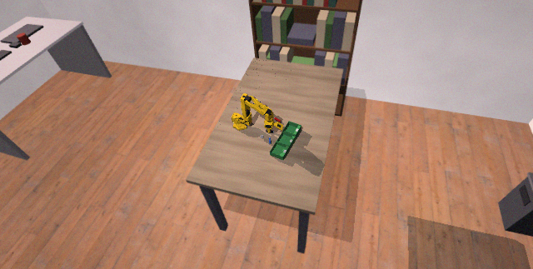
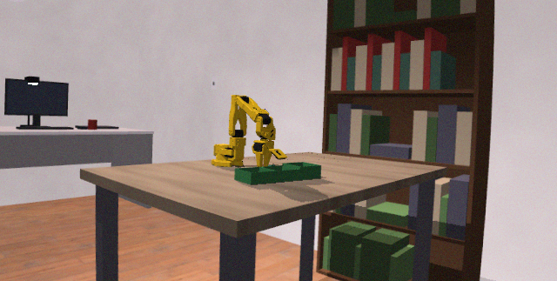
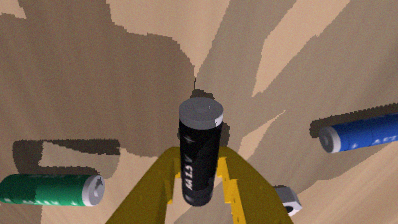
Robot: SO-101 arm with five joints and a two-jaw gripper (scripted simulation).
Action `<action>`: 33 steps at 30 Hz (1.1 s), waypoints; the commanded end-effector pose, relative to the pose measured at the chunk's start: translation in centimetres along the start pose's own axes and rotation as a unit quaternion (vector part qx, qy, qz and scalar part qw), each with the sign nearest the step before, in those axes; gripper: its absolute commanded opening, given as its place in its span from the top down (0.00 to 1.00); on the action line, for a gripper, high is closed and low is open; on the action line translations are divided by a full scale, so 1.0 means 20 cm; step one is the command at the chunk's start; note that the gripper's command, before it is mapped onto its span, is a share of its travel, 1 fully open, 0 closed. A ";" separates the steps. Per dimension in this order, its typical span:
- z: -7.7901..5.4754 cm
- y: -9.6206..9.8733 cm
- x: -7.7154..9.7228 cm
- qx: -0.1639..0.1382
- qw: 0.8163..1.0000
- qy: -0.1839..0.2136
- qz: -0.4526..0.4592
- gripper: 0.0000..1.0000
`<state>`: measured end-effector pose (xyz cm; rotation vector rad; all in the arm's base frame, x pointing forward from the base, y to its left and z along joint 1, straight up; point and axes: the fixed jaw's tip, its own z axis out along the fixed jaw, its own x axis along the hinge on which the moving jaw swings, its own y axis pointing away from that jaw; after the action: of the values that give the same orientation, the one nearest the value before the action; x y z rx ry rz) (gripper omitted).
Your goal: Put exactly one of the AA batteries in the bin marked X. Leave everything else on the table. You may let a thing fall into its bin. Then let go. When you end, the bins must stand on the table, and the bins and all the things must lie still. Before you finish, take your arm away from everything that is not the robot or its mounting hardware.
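My gripper [image 3: 200, 167] [image 1: 269, 129] [image 2: 265, 158] is shut on a black AA battery [image 3: 200, 145], which stands out ahead of the yellow jaws just above the table. A green battery [image 3: 47, 190] lies on the table to the left in the wrist view. A blue battery [image 3: 361, 132] [image 1: 270, 140] lies to the right. A row of green bins [image 1: 278, 152] [image 2: 261, 177] stands on the table right beside the gripper. The bins' marks are too small to read.
A small grey nut [image 3: 288, 199] [image 1: 261, 136] lies near the right jaw. The arm's base [image 1: 241, 122] [image 2: 226, 155] stands left of the bins on the wooden table [image 1: 250, 177] [image 2: 196, 194]. A bookshelf [image 1: 306, 15] stands behind the table's far end.
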<state>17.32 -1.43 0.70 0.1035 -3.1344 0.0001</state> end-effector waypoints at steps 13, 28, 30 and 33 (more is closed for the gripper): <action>-0.01 -0.01 -0.01 0.001 1.000 -0.008 0.000 1.00; -0.02 -0.01 -0.01 0.001 1.000 -0.008 0.000 1.00; -0.04 -0.01 -0.01 0.001 1.000 -0.008 0.000 1.00; -0.07 -0.02 -0.02 0.001 1.000 -0.008 0.000 1.00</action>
<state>16.91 -1.43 0.83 0.1027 -3.1056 -0.0067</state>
